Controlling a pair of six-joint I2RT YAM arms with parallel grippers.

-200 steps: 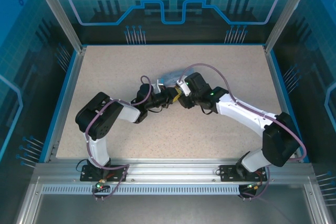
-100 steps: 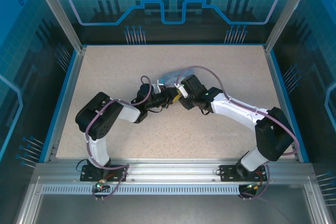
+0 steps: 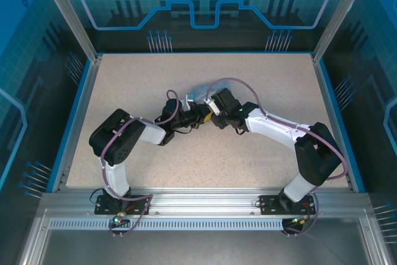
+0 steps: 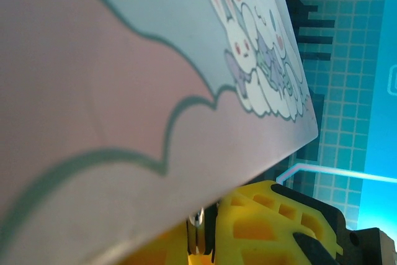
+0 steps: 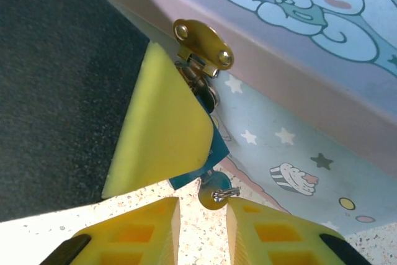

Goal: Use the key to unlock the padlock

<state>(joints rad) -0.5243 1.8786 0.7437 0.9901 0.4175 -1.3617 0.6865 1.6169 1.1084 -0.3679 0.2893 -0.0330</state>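
Lower frame: right gripper (image 5: 203, 206) narrow around tiny silvery metal key (image 5: 214, 195); left gripper (image 4: 201, 240) clamps small silvery padlock (image 5: 208, 94). Off-centre squeeze could knock key askew.

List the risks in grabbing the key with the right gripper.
The right gripper has its jaws apart just below the tiny key; they may close off-centre and flick it aside. The left gripper has a finger crowding the padlock under the hasp of the tin, so turning the key may jam.
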